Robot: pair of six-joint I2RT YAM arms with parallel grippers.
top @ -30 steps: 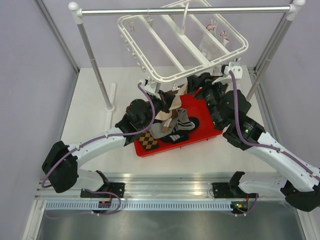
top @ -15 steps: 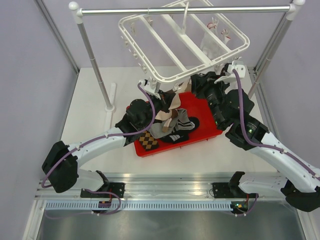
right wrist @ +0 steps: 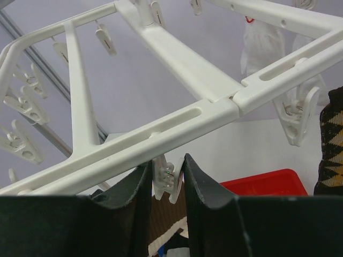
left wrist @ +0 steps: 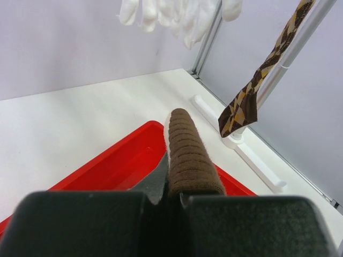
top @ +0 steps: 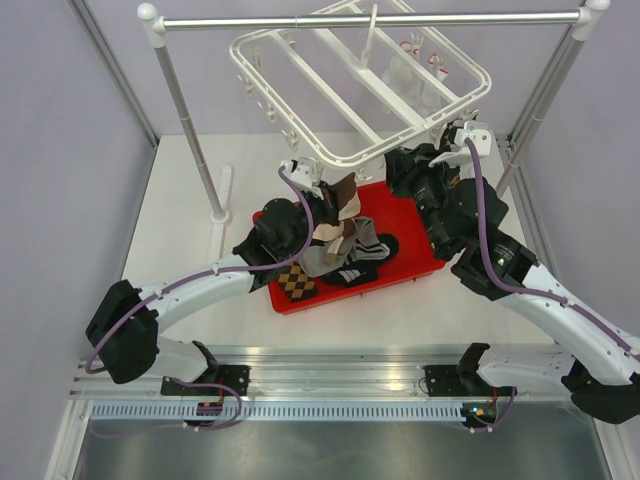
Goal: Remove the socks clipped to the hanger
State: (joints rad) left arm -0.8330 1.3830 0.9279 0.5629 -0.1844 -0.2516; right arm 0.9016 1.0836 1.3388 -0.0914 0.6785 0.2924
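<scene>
Left gripper (left wrist: 170, 199) is clamped on a brown ribbed sock (left wrist: 187, 155), which is held above the red tray (top: 412, 255). Right gripper (right wrist: 167, 182) is positioned under the white hanger (right wrist: 161, 136), jaws pinched narrowly on a dangling clip (right wrist: 163, 179). Loose socks (top: 350, 255) are piled in the tray. An argyle sock (right wrist: 331, 142) is seen hanging beside the hanger's corner.

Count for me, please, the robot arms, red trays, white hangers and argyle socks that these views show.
Robot arms: 2
Red tray: 1
White hanger: 1
Argyle socks: 2 (one lying in the tray, one hanging)
Total: 6
</scene>
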